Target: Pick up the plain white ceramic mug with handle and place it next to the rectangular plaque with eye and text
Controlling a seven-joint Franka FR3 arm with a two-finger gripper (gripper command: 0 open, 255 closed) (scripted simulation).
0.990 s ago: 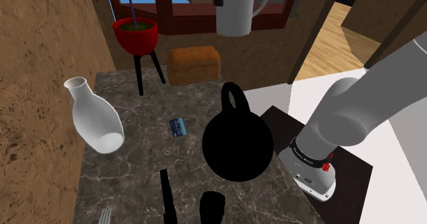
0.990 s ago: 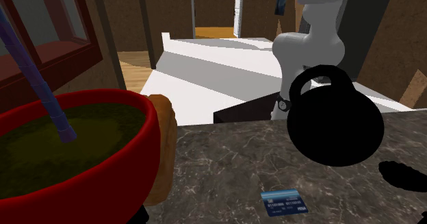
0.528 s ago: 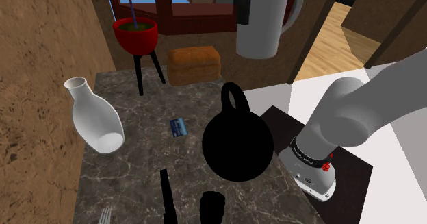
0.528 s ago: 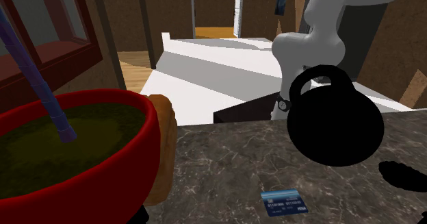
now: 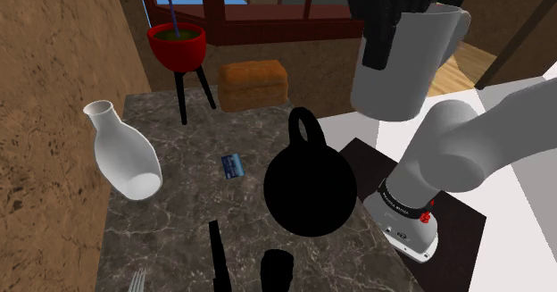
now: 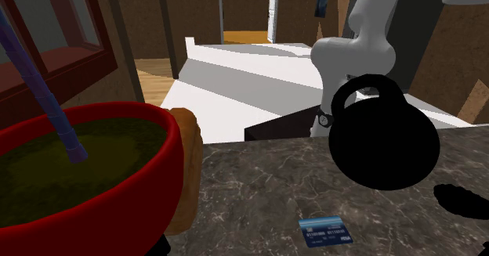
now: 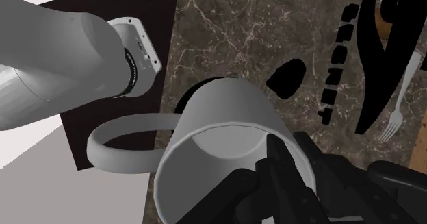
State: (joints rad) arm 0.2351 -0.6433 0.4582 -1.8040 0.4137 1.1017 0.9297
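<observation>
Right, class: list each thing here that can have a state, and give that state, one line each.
white mug: in the air, clasped at its rim.
gripper: shut on the white mug.
red bowl: raised on black legs, holding green contents.
blue card: lying flat on the table.
black handled object: standing on the table, handle up.

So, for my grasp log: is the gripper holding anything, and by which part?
The white mug, clasped by the gripper at its rim wall, opposite the handle.
</observation>
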